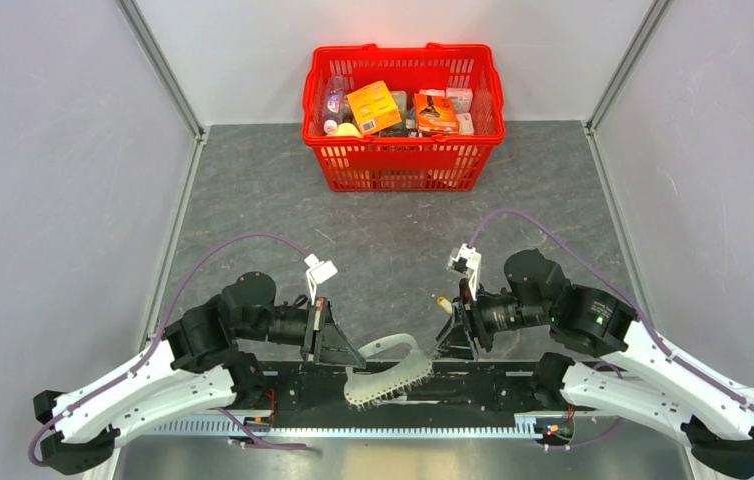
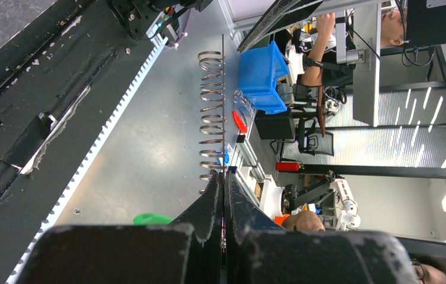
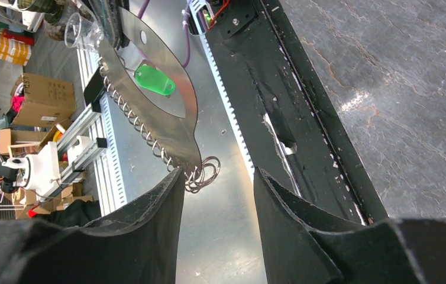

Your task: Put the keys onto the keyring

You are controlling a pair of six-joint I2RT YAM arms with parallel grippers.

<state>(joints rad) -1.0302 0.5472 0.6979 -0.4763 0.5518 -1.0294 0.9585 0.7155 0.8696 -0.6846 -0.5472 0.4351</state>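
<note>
My left end effector [image 2: 223, 184] is clamped on the strap [image 3: 176, 127] above the surface's near edge, with the green key [image 3: 154, 80] against it. The right end effector [image 3: 217, 174] is half open and empty, just beside the keyring [image 3: 204, 170]. The yellow key [image 1: 443, 303] seems to sit nearby. I'd take it by the tag and keep the ring steady.

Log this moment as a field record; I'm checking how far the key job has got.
left gripper: shut on the edge of the keyring strap
right gripper: open, at the strap's ringed end
green key tag: against the strap; attachment unclear
yellow-orange key tag: beside the right gripper, not on the strap
red basket: at the far end, holding packages
</note>
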